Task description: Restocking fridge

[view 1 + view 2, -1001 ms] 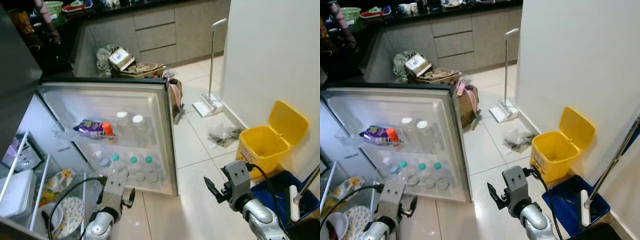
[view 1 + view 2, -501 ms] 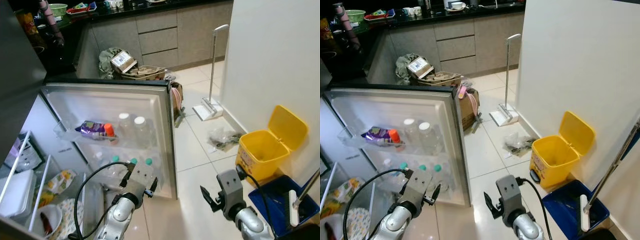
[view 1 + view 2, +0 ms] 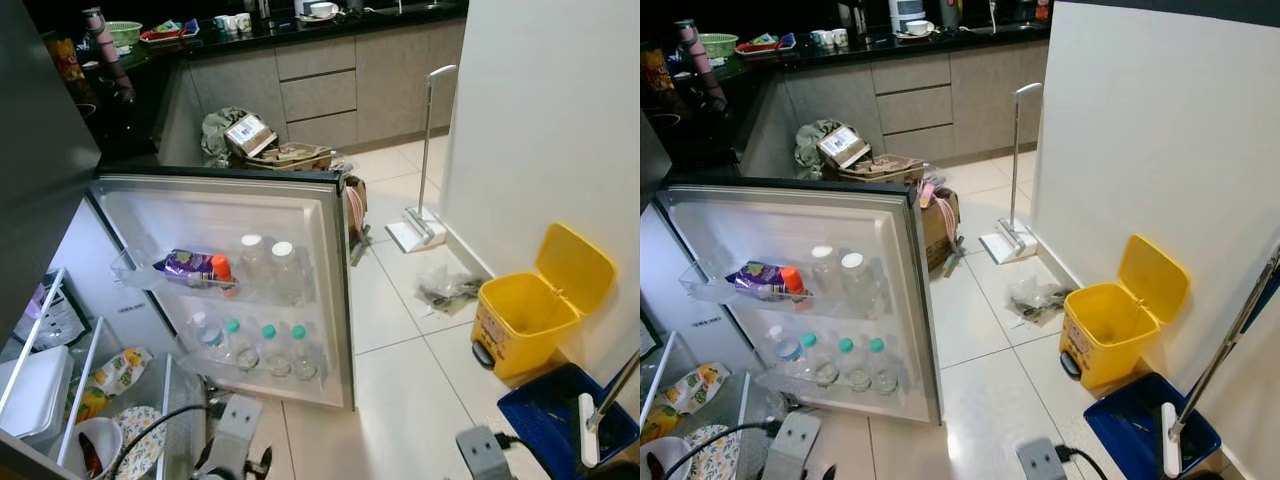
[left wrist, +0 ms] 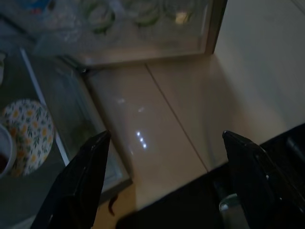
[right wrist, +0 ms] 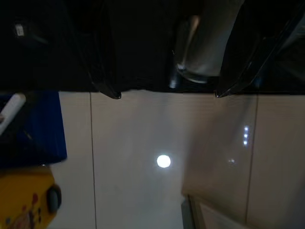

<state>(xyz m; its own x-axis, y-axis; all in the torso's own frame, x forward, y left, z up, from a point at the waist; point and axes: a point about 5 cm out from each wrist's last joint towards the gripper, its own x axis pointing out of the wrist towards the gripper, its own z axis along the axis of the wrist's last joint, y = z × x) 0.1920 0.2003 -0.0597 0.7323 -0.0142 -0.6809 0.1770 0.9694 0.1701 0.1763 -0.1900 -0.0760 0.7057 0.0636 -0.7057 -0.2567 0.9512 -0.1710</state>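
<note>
Nearest you, both arms hang low and are cut off by the frame edge. Your left claw [image 4: 164,167] has its fingers wide apart over the floor tiles [image 4: 190,109], beside a flowered plate [image 4: 24,129] in the fridge drawer. Your right claw [image 5: 164,93] is also spread apart, holding nothing, its dark view hard to read. Further out, the fridge door [image 3: 300,215] stands open, with bottles [image 3: 265,345] on its lower rack and a purple packet [image 3: 185,265] above. To the right sits a yellow bin [image 3: 535,300]. The far bench [image 3: 300,15] is dim.
</note>
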